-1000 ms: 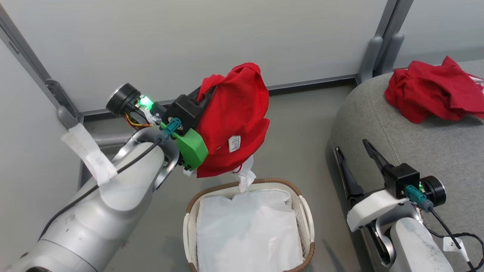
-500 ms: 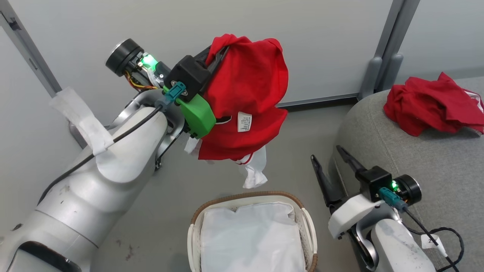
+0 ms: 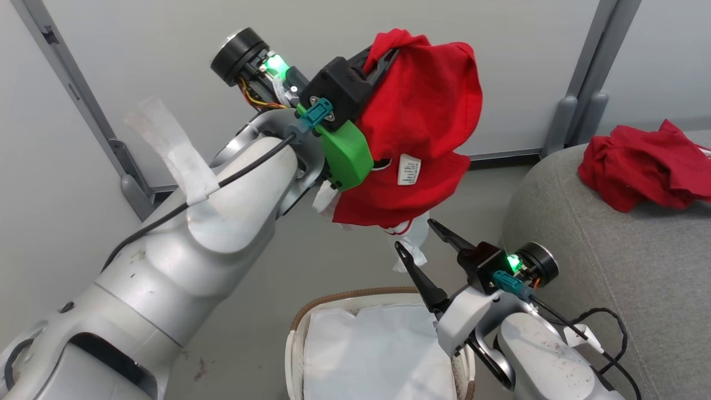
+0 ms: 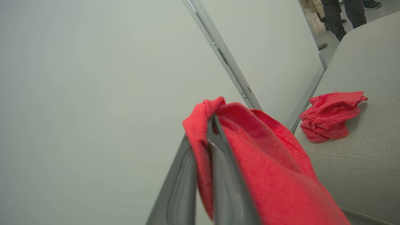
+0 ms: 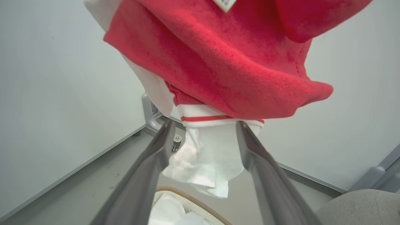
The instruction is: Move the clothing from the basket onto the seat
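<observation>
Done: plain red garment (image 3: 644,166) laid on seat (image 3: 600,278). Left to do: white-sleeved garment (image 3: 427,122) clamped in left tool (image 3: 386,55), hung high above basket (image 3: 333,297), seat not yet reached. Right tool (image 3: 414,233) spread wide, empty, beneath dangling sleeve. White liner (image 3: 366,355) seen in basket.

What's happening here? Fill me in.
The left tool is shut on a red garment with white sleeves, holding it in the air, clear of the basket. The right tool is open, fingers either side of the dangling white sleeve. A second red garment lies on the grey seat.
</observation>
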Tool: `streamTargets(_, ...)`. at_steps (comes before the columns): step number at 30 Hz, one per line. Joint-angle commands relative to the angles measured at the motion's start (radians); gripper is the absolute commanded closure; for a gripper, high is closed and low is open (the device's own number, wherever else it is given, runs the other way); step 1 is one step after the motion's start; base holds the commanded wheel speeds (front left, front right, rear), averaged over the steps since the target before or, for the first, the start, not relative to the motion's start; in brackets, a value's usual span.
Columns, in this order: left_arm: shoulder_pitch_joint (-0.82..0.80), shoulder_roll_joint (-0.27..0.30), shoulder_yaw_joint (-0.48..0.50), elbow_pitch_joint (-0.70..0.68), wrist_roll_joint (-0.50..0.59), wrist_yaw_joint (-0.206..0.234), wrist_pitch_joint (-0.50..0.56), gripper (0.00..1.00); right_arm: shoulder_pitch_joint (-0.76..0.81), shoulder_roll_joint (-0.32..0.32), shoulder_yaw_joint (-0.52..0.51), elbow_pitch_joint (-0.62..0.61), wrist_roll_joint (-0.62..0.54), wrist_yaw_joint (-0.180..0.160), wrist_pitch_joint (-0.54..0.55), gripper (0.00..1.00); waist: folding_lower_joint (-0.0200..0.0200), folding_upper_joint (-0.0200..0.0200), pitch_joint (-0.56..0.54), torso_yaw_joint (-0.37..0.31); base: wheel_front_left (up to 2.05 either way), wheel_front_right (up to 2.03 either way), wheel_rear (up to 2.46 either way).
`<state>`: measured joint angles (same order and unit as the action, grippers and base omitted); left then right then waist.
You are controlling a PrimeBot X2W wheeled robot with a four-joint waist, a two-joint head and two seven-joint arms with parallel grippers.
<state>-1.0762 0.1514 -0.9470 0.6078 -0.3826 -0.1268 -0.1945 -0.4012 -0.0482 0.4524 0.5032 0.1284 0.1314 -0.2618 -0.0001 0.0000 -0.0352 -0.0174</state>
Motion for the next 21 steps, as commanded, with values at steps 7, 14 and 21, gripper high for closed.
streamTargets(7,-0.038,-0.041,-0.03,-0.015,-0.036,-0.004,0.016,1.0,-0.07,-0.005,0.024,0.1,-0.041,-0.001,-0.005,0.0,0.0001,0.0,-0.009,0.036,0.0,0.0,0.0)
streamTargets(14,-0.054,-0.063,-0.045,-0.038,-0.074,-0.004,0.024,1.0,-0.075,-0.004,-0.102,0.128,-0.098,-0.001,-0.005,0.0,0.0001,0.0,-0.01,0.063,0.0,0.0,0.0)
streamTargets(21,-0.042,-0.07,-0.047,-0.055,-0.105,-0.004,0.022,1.0,-0.103,-0.004,-0.145,0.14,-0.101,-0.001,-0.005,0.0,0.0001,0.0,-0.005,0.075,0.0,0.0,0.0)
